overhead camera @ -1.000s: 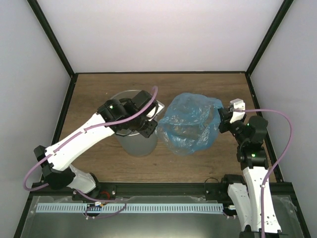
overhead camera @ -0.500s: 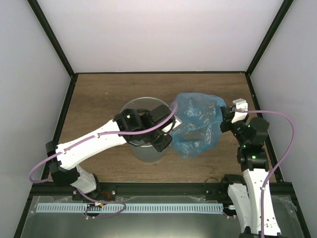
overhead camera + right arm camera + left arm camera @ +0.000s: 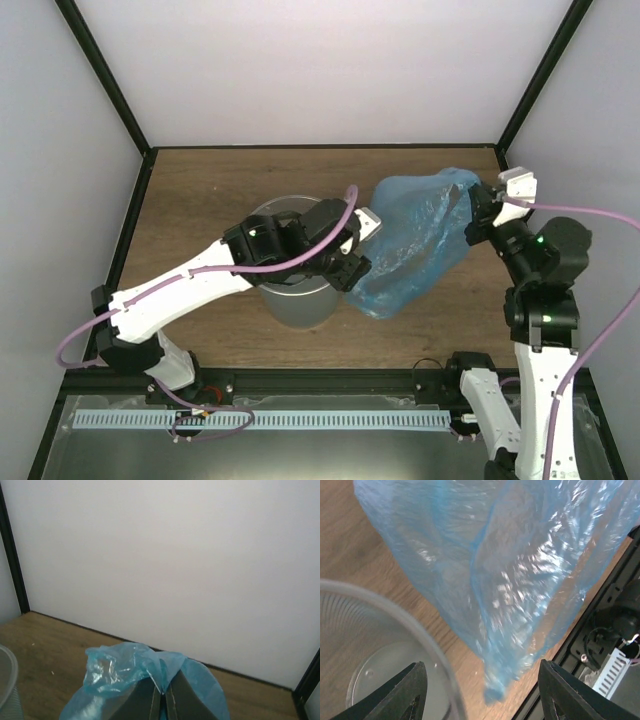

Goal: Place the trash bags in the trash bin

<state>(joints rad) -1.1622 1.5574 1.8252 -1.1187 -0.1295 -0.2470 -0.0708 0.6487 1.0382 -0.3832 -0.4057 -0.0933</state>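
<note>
Currently we are pinching the trash bag [image 3: 415,240] in our right tool [image 3: 164,700], left tool [image 3: 480,690] gaping; trash bin [image 3: 295,300] beneath it empty.

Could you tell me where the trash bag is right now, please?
In the top view the trash bag hangs right of centre from the shut right gripper, just right of the trash bin.

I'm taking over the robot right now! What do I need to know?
Left gripper: open, holding nothing, above the right rim of the trash bin.
Right gripper: shut on the top of the trash bag, holding it up to the right of the bin.
Done: bag picked up.
Left: carry it over the bin and drop it in. Nothing is inside the bin.
</note>
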